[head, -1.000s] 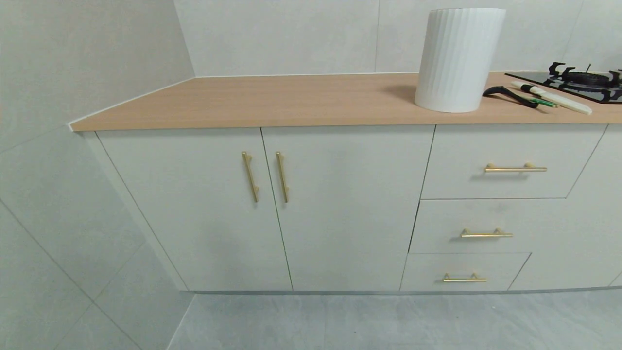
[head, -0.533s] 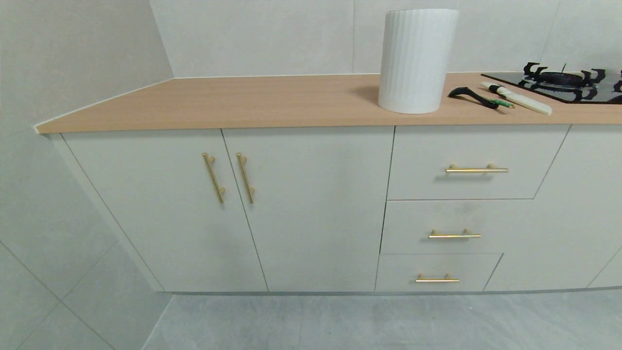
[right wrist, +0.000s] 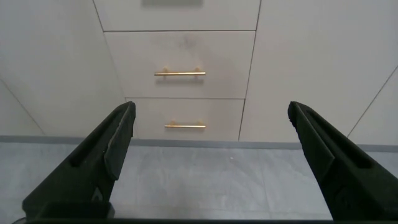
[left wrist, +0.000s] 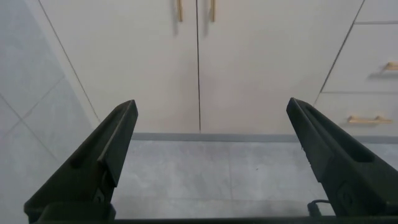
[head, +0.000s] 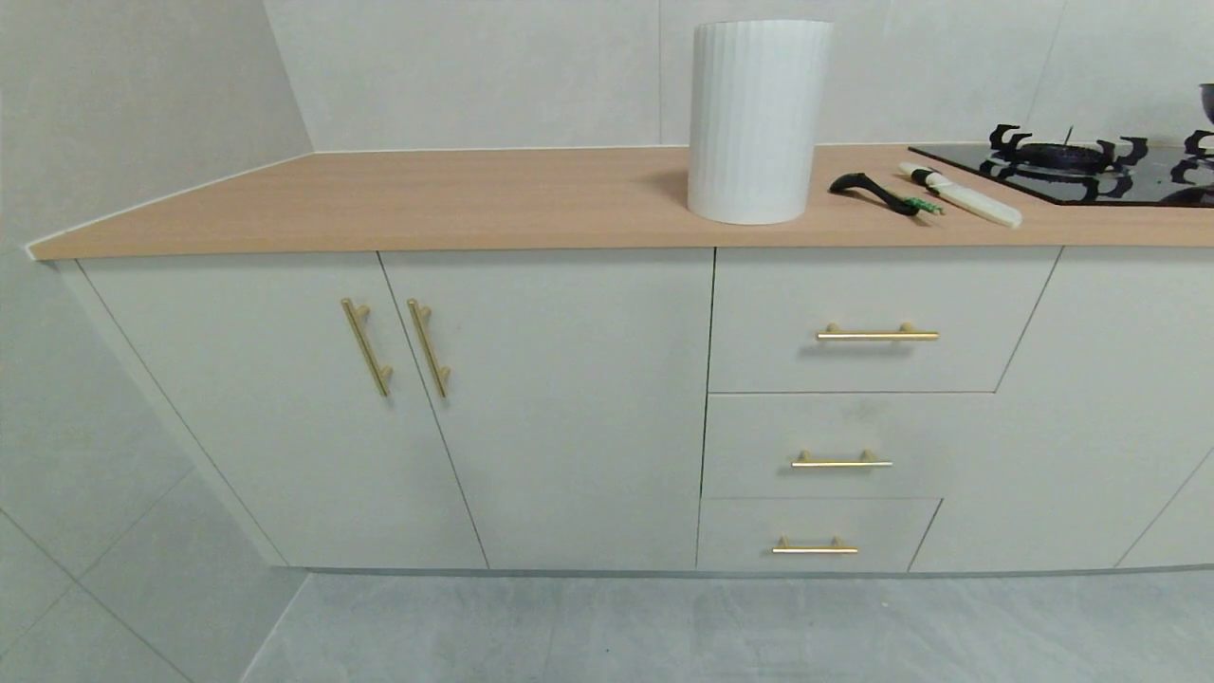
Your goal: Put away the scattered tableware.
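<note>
Approach step, I judge: left gripper [left wrist: 211,107] and right gripper [right wrist: 211,109] hang low, jaws spread, empty. The scoop [head: 873,193] and knife [head: 958,194] lie on the desk [head: 427,199] beside the holder [head: 754,123]; the next move calls for reaching up.

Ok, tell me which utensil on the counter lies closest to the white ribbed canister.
The black curved utensil, just beside the canister; the long white utensil lies beyond it, toward the hob.

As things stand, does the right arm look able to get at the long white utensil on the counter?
Probably not yet. The right pincer hangs open and low, facing the lower drawers and floor, while the long white utensil lies up on the countertop by the hob. Nothing there blocks it.
</note>
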### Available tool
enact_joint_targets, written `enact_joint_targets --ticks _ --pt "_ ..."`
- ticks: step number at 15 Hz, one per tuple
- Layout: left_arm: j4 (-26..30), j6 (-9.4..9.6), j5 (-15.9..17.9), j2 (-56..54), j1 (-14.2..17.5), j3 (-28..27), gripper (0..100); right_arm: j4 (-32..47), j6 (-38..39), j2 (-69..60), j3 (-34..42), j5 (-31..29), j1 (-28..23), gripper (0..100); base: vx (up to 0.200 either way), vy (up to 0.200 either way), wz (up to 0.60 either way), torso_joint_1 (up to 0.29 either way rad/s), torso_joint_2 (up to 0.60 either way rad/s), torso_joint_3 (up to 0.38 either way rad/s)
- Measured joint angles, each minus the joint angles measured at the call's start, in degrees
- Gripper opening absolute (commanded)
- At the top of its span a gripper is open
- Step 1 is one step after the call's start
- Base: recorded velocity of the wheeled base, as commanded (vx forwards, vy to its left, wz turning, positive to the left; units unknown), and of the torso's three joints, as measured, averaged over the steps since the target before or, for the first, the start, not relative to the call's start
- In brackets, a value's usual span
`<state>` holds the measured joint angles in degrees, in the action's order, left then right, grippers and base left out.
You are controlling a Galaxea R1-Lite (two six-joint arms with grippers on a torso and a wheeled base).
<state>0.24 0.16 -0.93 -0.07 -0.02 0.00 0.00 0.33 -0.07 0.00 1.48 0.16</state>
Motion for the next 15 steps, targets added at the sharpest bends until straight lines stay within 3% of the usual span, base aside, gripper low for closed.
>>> enact_joint_targets --ticks 3,8,15 --pt "0.0 0.0 0.0 0.0 0.0 0.0 100 0.0 -0.1 0.0 0.0 0.0 0.0 100 0.0 0.0 0.0 0.0 0.0 0.0" --pt "0.0 0.02 0.0 0.0 0.0 0.0 100 0.0 -0.1 0.0 0.0 0.0 0.0 100 0.2 0.0 0.0 0.003 0.0 0.004" --pt "0.0 -0.02 0.0 0.0 0.0 0.0 100 0.0 -0.3 0.0 0.0 0.0 0.0 100 0.0 0.0 0.0 0.0 0.0 0.0"
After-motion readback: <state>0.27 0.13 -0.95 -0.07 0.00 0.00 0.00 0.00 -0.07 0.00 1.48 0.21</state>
